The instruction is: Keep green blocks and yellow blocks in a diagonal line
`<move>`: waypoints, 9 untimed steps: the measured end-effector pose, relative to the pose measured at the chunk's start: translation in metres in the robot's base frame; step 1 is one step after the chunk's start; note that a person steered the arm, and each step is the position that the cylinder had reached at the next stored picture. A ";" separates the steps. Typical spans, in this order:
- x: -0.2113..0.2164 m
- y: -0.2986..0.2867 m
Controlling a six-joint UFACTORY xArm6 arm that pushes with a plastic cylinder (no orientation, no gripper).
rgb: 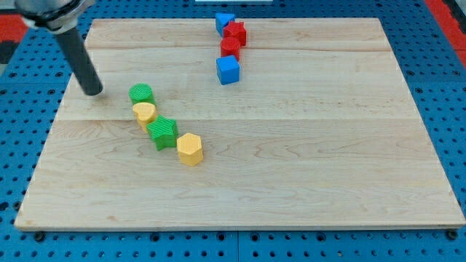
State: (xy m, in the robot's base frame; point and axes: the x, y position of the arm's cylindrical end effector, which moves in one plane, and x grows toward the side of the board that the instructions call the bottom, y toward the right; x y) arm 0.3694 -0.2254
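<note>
Nearest the view's bottom sat the yellow hexagonal block point(190, 149), the low end of a slanted row on the wooden board point(306, 160). Up and to the view's left of it came the green star-shaped block point(163, 132), then the yellow heart-like block point(144, 113), then the green cylinder point(141, 93), each touching or just beside its neighbour. My tip point(92, 92) rested on the board to the view's left of the green cylinder, near it but apart. The rod carried no fingers, and its upper part was cut off by the view's top edge. Well apart, near the view's top, clustered a blue cube point(228, 70), a red cylinder point(230, 47), a red star-shaped block point(236, 32) and another blue block point(223, 22), partly hidden behind the red one.
</note>
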 end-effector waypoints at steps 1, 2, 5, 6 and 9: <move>-0.017 0.038; -0.030 0.078; -0.010 0.088; -0.009 0.119; 0.023 0.086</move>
